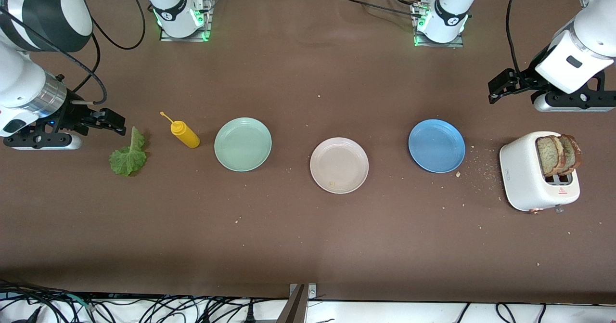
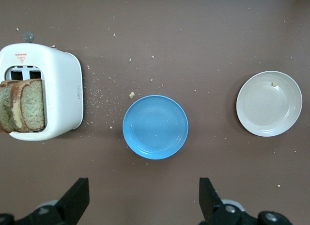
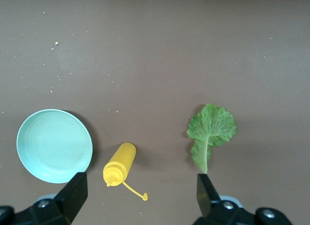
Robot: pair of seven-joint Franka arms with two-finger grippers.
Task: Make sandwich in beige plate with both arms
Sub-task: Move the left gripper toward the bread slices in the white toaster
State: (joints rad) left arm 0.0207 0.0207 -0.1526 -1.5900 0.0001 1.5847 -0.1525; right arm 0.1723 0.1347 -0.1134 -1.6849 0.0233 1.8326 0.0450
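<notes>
The left gripper (image 1: pixel 498 88) hangs in the air with its fingers (image 2: pixel 77 196) spread wide and nothing between them, touching nothing. It is over bare table at the left arm's end, high up and off to the side of the white toaster (image 1: pixel 536 174). Two brown bread slices (image 1: pixel 558 155) stand upright in the toaster's slots, side by side.

The right gripper (image 1: pixel 113 122) is likewise wide open and empty, held over the table at the right arm's end. Its fingers (image 3: pixel 75 193) frame the view below: the lettuce leaf (image 1: pixel 128 154) lies flat on the table just beside the gripper's tips, not touched. Next along toward the middle lies a yellow squeeze bottle (image 1: pixel 184 133) on its side, and then a mint-green plate (image 1: pixel 243 144).

The beige plate (image 1: pixel 339 165) sits near the middle of the table, between the mint-green plate and a blue plate (image 1: pixel 436 145), slightly nearer to the front camera than both. It holds only a small crumb near its rim. Crumbs (image 1: pixel 476 169) are scattered between the blue plate and the toaster.
</notes>
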